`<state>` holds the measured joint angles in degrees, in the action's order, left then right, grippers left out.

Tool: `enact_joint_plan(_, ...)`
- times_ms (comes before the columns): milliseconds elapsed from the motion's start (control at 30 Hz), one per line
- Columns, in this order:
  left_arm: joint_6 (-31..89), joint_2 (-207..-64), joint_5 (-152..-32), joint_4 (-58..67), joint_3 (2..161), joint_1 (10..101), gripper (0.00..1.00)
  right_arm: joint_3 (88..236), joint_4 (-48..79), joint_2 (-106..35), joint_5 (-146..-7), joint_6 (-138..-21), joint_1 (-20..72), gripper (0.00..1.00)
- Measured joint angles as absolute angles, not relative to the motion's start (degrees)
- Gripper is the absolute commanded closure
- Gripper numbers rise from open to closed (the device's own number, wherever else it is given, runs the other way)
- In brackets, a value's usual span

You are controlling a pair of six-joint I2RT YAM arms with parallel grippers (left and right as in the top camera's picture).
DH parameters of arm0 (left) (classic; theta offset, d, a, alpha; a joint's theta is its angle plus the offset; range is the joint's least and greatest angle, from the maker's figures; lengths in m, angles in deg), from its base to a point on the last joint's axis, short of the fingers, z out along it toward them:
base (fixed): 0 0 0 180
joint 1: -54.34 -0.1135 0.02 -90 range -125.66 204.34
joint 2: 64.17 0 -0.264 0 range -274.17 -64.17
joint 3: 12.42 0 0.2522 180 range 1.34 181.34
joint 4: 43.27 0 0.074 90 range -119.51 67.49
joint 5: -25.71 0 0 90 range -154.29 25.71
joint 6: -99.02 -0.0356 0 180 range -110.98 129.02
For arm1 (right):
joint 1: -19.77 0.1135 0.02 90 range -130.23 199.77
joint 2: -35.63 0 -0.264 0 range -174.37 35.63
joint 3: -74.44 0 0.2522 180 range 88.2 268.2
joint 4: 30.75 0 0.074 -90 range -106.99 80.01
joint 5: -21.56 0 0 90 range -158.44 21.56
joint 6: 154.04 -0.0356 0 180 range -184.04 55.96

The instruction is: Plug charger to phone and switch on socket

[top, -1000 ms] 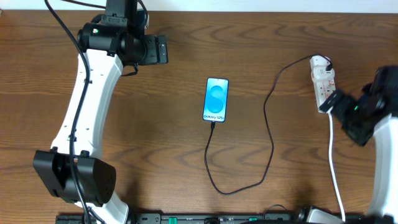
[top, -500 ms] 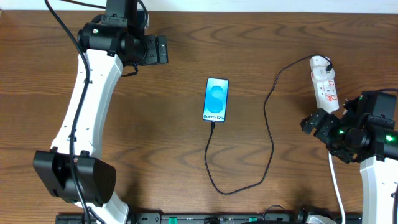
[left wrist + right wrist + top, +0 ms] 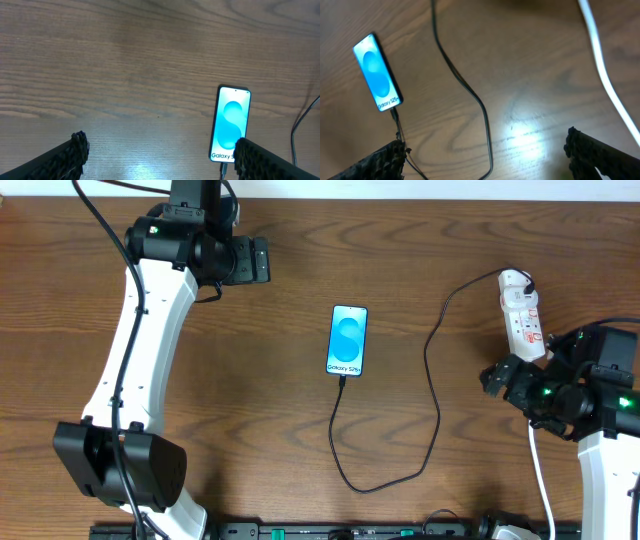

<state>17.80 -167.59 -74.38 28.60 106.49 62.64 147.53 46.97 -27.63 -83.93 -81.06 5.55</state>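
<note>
The phone (image 3: 348, 340) lies flat mid-table with its blue screen lit; it also shows in the left wrist view (image 3: 229, 124) and the right wrist view (image 3: 376, 72). The charger cable (image 3: 432, 390) loops from the phone's bottom edge, where its plug tip sits (image 3: 342, 379), round to the socket (image 3: 523, 315), a white power strip at the right. The cable also shows in the right wrist view (image 3: 465, 90). My right gripper (image 3: 497, 378) is open and empty, just below and left of the socket. My left gripper (image 3: 262, 259) is open and empty at the far left.
The socket's white cord (image 3: 537, 450) runs down the right side toward the front edge and shows in the right wrist view (image 3: 602, 70). A black rail (image 3: 330, 531) lies along the front edge. The left arm's base (image 3: 120, 465) stands at front left.
My right arm has drawn back from the socket, down and to the left, uncovering the strip's lower end. In the last half second it barely moved. The left arm stayed still.
</note>
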Motion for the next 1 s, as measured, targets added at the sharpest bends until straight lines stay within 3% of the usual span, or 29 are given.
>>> enact_joint_plan(333, 17.78, -167.59, -74.38, 28.62, 106.49, 62.64, 0.06, 123.91, 10.36, -9.58, -87.99, -68.12, 17.05, 0.01)
enact_joint_plan(600, 17.80, -167.59, -74.40, 28.60, 106.49, 62.66, 0.06, 105.24, -6.84, 11.56, -88.19, -66.35, 18.16, 0.01)
enact_joint_plan(1000, 17.80, -167.59, -74.38, 28.60, 106.49, 62.64, 0.06, 88.70, -18.38, 30.01, -85.52, -66.32, 18.58, 0.01)
